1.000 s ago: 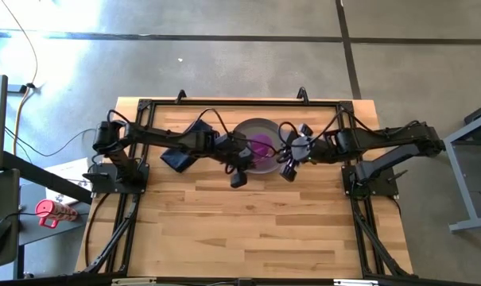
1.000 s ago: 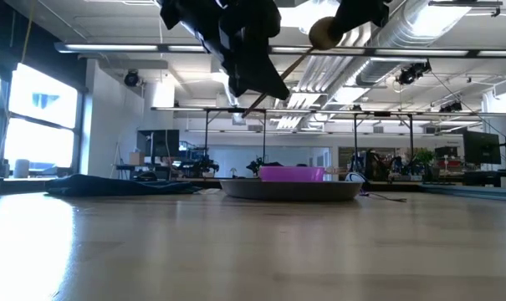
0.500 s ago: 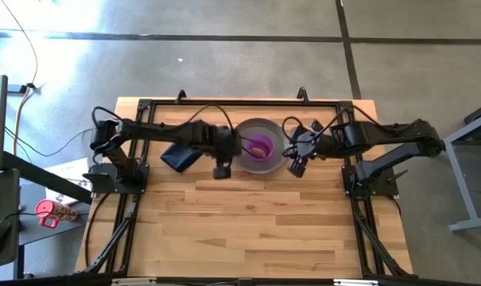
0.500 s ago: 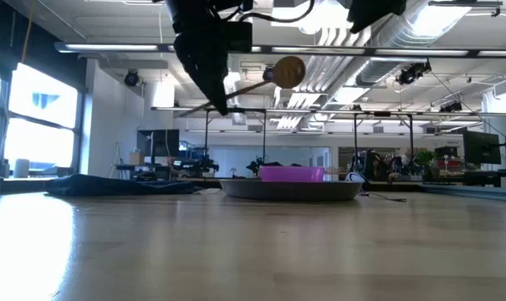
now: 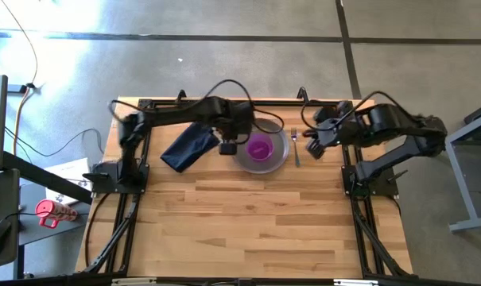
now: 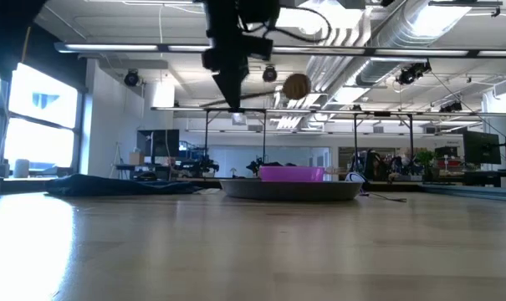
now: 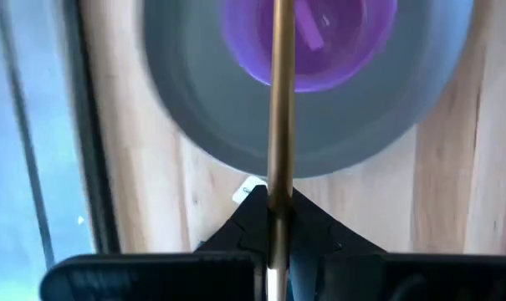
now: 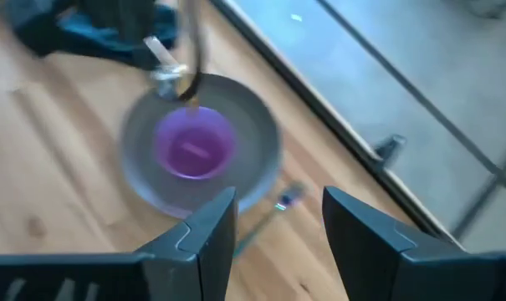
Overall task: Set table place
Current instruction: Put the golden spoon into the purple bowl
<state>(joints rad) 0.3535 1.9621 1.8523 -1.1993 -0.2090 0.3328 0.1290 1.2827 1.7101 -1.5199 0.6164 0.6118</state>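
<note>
The grey plate (image 5: 278,159) lies at the table's (image 5: 248,230) far middle, and the magenta bowl (image 5: 260,148) stands on it. A dark navy napkin (image 5: 188,148) lies flat to the plate's left and a fork (image 5: 296,148) to its right. My left gripper (image 5: 228,145) hangs over the plate's left rim, shut on the slim gold spoon (image 6: 273,93). The spoon's bowl (image 6: 296,85) is up in the air above the plate. My right gripper (image 5: 310,144) stands open just right of the fork, with nothing between its fingers (image 8: 198,238). My left gripper pinches the spoon's handle (image 7: 278,199) between its two shut fingers, toward the handle's free end. The spoon lies across the downward-pointing fingers, its bowl end reaching out over the plate (image 7: 202,142) and the bowl (image 7: 336,42). It is lifted clear and lies nearly level.
A black metal frame (image 5: 240,102) runs along the table's far edge and down both sides past the arm bases. The near half of the wooden top lies in front of the plate. The fork lies right of the plate in the low view.
My right gripper has opened, let go of the spoon's bowl end and drawn back toward the table's right edge. My left gripper has kept hold of the spoon and carried it toward the far edge, to the plate's left rim. The spoon now sits lower and more level.
</note>
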